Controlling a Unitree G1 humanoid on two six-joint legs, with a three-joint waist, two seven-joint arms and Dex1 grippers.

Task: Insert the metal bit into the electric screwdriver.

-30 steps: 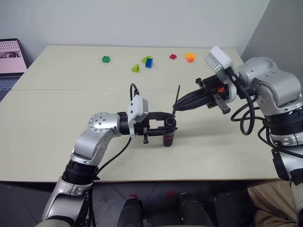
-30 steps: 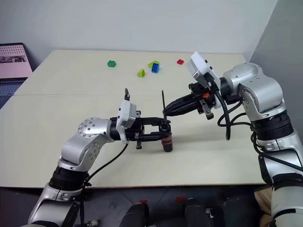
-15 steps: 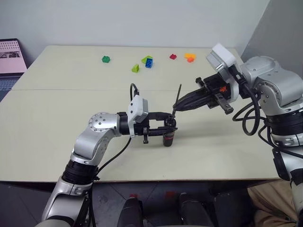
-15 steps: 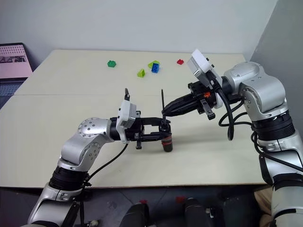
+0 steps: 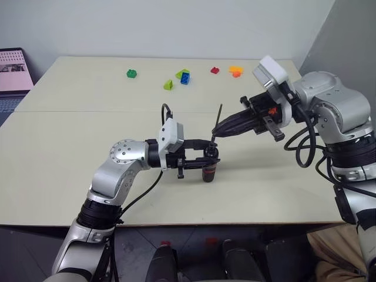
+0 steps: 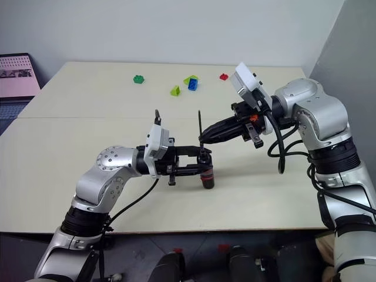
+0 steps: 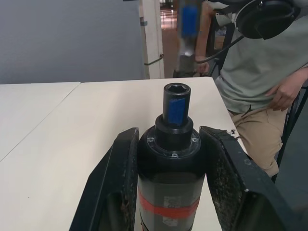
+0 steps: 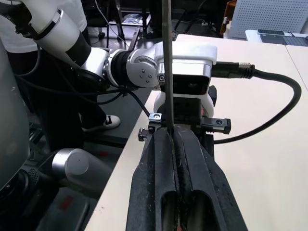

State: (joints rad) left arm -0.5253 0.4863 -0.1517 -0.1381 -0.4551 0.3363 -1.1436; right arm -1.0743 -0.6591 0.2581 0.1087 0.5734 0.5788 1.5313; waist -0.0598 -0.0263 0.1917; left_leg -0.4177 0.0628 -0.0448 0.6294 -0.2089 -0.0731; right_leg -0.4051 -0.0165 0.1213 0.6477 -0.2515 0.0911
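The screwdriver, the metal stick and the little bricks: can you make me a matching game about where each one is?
Things:
1. electric screwdriver
2. metal bit
3. green brick
4. laptop

Places:
A. pinched upright in the shut right gripper
B. lying on the far part of the table
C. standing on the table, clamped in the left gripper
D. beside the table's far left edge

Pairs: 1-C, 2-A, 3-B, 4-D
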